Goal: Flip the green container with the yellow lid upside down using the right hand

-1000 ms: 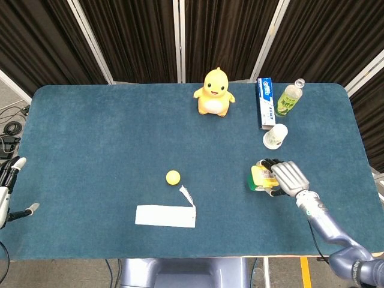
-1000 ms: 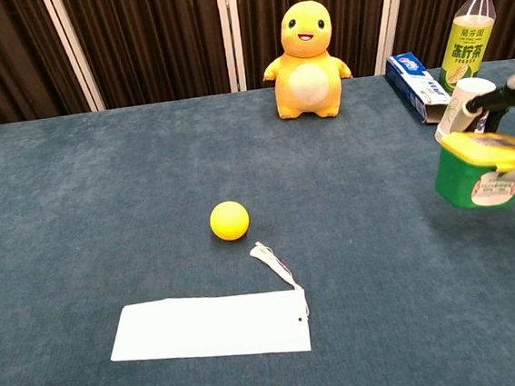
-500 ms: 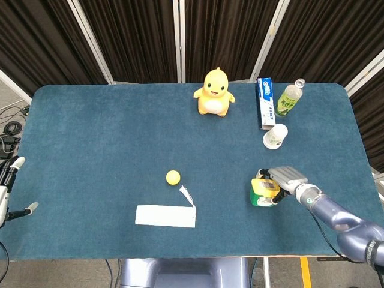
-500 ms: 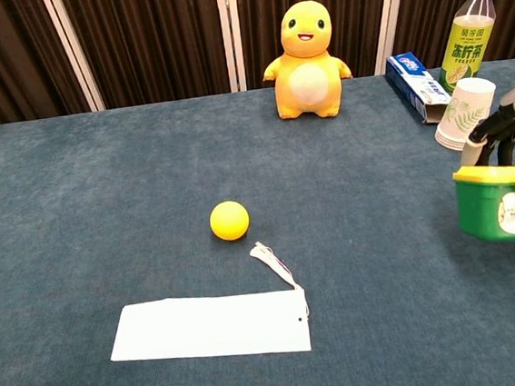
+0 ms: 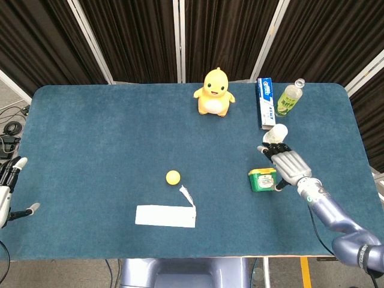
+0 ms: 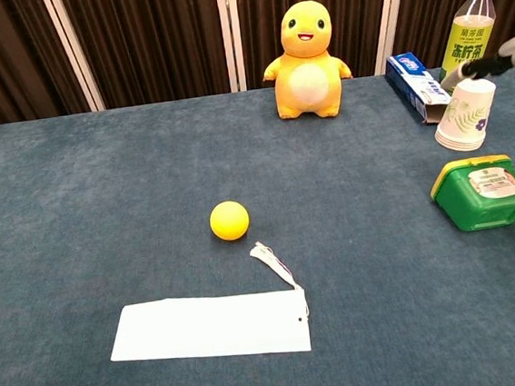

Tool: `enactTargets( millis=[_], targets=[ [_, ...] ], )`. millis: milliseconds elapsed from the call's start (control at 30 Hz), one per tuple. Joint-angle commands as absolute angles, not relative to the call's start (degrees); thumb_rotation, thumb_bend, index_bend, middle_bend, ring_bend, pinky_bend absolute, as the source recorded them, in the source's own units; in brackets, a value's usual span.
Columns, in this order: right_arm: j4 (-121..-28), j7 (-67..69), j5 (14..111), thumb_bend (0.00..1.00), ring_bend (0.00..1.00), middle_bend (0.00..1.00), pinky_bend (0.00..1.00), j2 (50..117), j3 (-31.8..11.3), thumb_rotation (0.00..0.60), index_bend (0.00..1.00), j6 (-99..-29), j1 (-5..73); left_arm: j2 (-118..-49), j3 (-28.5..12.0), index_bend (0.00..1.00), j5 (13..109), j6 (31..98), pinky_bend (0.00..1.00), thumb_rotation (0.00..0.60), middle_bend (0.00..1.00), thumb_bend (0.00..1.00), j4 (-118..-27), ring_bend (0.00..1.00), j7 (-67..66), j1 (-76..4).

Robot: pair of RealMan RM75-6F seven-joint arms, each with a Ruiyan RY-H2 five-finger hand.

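Container (image 5: 262, 180) first, from the head view: the green tub with its yellow rim lies on the blue table (image 5: 108, 132) toward my right side, in front of the paper cup (image 5: 275, 134), and my right hand (image 5: 287, 167) sits just beside it on the right, fingers spread and holding nothing, though whether a fingertip brushes its edge I cannot tell from here. My left hand (image 5: 7, 191) hangs off the table's left edge, fingers apart and empty. Further out are the yellow ball (image 5: 173, 176), the white paper strip (image 5: 165, 216), the plush duck (image 5: 213, 92), the toothpaste box (image 5: 265, 102) and the drink bottle (image 5: 289, 98). From the chest view the container (image 6: 479, 192) rests alone on the cloth, tilted a little, its labelled face turned up and toward the camera; which way up it now stands I cannot settle from this angle. Only fingertips (image 6: 483, 67) of my right hand show at the frame's edge above the cup (image 6: 463, 115), the thumb tip close beside the tub. I judge it a light, stiff plastic box with smooth, somewhat slippery walls and a lid that could pop if squeezed at the rim. If I take it again, I would pinch across the short green sides below the rim.
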State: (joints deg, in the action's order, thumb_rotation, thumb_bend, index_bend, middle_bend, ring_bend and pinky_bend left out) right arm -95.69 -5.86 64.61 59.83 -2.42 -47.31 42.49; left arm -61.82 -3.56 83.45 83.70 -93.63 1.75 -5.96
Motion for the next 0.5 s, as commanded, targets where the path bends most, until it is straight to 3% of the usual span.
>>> enactTargets(
  millis=[33, 233, 500],
  targets=[
    [-95.96, -5.02, 74.83, 0.0, 0.0, 0.0, 0.0, 62.07, 0.34, 0.6, 0.0, -55.9, 36.48, -61.86, -3.56, 0.0, 83.41, 83.71, 0.0, 0.6, 0.0, 0.0, -93.68, 0.0, 1.7, -5.95],
    [-86.0, -2.01, 86.66, 0.0, 0.0, 0.0, 0.03, 68.36, 3.76, 0.6, 0.0, -61.76, 33.16, -61.97, -3.52, 0.0, 83.42, 83.59, 0.0, 0.6, 0.0, 0.0, -93.72, 0.0, 1.36, -6.02],
    [-76.95, -3.27, 90.09, 0.0, 0.0, 0.11, 0.17, 75.63, 4.06, 0.6, 0.06, -63.12, 32.26, -61.99, -3.58, 0.0, 83.12, 83.44, 0.0, 0.6, 0.0, 0.0, -93.75, 0.0, 1.24, -6.04]
  ],
)
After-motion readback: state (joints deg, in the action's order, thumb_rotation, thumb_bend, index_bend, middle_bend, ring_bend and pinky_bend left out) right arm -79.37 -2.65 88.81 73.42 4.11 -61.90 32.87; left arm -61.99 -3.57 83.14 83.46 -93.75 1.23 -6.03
